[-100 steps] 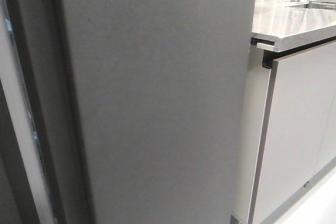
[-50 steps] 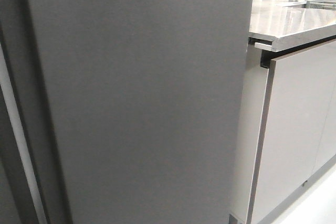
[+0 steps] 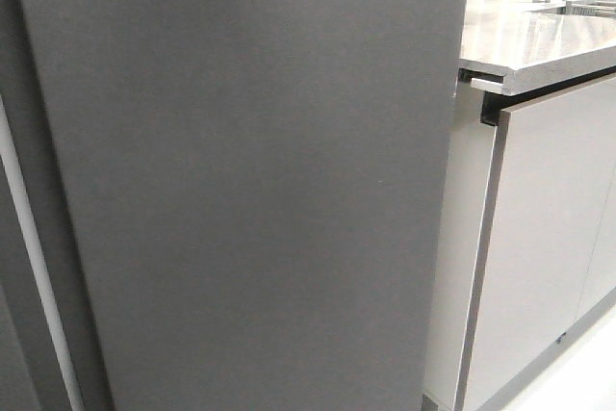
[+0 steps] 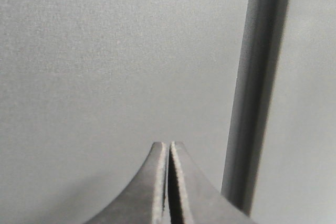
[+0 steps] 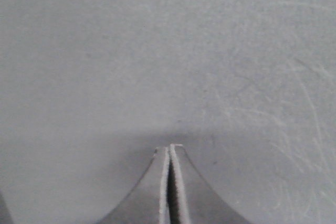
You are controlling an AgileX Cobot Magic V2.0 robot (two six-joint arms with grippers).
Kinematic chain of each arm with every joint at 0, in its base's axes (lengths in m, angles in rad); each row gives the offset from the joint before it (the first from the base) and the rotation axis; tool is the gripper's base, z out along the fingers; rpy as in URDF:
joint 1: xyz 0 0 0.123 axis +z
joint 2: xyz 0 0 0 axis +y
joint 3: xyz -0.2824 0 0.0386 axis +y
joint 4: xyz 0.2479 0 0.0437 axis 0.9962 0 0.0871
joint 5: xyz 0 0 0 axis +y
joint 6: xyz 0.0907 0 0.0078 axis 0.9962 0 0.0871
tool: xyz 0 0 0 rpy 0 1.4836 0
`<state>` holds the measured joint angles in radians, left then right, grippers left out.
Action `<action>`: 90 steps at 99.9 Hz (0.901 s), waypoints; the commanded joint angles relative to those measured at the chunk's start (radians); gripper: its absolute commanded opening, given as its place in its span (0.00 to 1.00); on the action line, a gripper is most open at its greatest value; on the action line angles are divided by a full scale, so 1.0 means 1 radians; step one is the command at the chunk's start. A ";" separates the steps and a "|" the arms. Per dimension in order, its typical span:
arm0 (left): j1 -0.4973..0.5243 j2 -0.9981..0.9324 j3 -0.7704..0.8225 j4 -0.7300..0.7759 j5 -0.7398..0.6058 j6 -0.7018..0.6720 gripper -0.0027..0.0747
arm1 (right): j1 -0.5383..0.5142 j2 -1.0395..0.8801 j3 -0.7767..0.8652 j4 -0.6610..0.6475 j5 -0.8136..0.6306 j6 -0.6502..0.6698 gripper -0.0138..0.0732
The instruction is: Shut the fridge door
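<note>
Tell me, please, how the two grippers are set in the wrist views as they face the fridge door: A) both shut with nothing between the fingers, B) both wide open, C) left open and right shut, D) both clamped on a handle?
A: the left gripper and right gripper each show fingers pressed together, pointing at the plain grey fridge door, which shows no handle.

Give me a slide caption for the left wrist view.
Left fingers shut, tips close to the grey fridge door, a dark vertical edge beside them.
</note>
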<state>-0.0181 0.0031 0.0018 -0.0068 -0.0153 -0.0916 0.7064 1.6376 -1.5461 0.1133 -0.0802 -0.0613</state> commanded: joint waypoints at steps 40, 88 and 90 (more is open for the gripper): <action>-0.005 0.019 0.028 -0.002 -0.077 -0.003 0.01 | -0.068 -0.126 -0.032 0.002 -0.009 -0.026 0.07; -0.005 0.019 0.028 -0.002 -0.077 -0.003 0.01 | -0.184 -0.415 0.232 0.002 -0.020 -0.068 0.07; -0.005 0.019 0.028 -0.002 -0.077 -0.003 0.01 | -0.189 -0.424 0.248 0.002 -0.020 -0.068 0.07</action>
<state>-0.0181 0.0031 0.0018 -0.0068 -0.0153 -0.0916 0.5433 1.2935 -1.3294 0.1133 -0.0161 -0.1171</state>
